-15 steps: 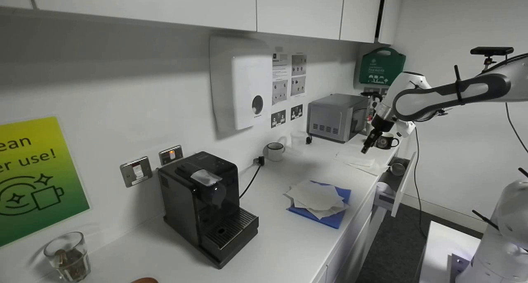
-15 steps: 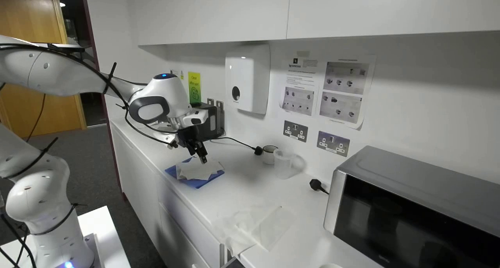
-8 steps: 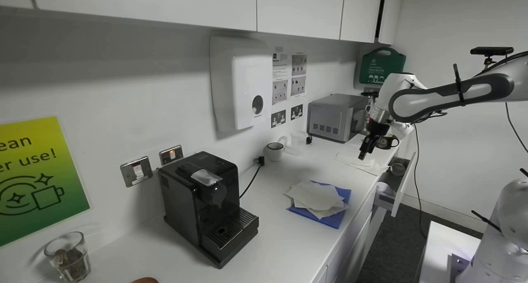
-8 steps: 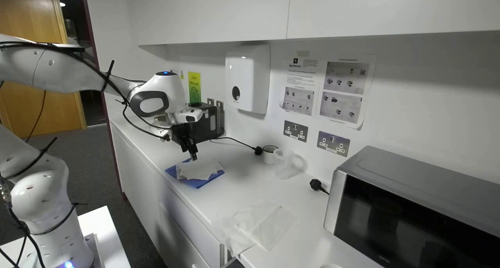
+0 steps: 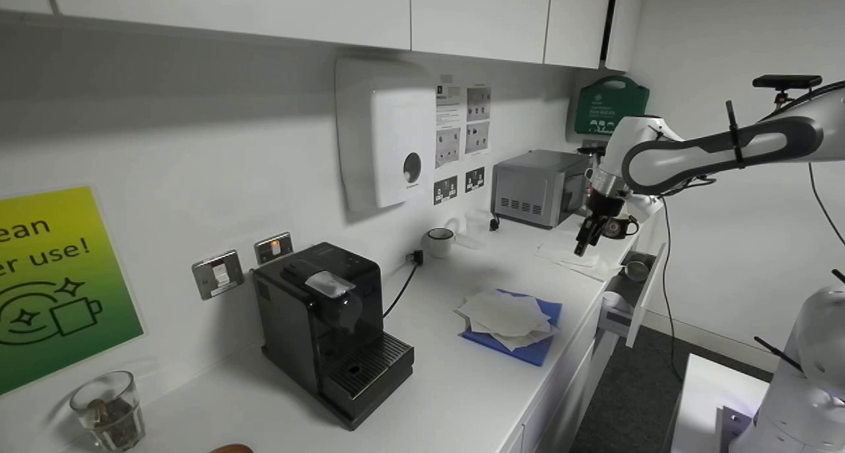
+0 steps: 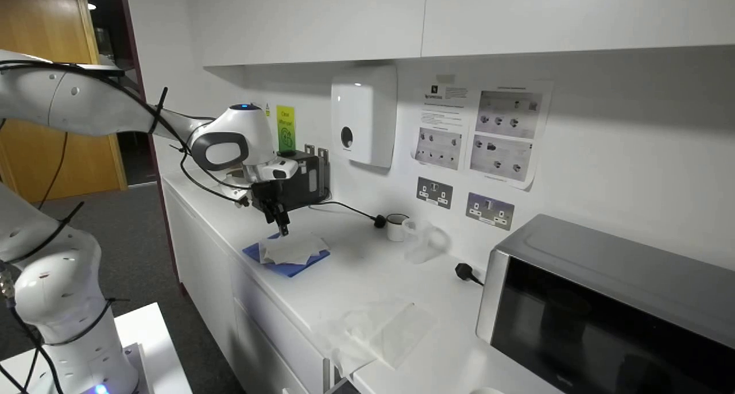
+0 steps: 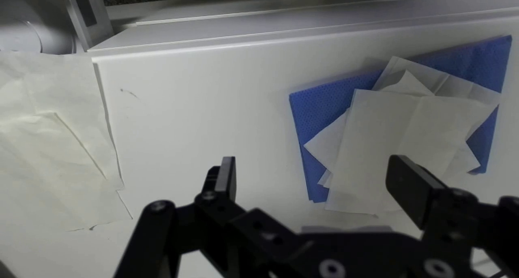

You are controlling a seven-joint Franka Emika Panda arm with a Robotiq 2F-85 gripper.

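Noted gripper [image 7: 311, 176] with jaws spread wide, gripping nothing, at bottom of wrist view; in both exterior views, hanging above white counter [image 7: 194, 107]; found white paper sheets [image 7: 389, 148], fanned untidily on blue cloth [image 7: 320, 112], right of centre in wrist view; could not judge exact clearance above them; saw loose paper [image 7: 52, 160] at left edge of same view; black coffee machine [image 5: 330, 334] at lower left of centre in an exterior view; judged sheets light, limp, easily creased, likely to slide over one another; best pinched gently along lower edge, where jutting past cloth.
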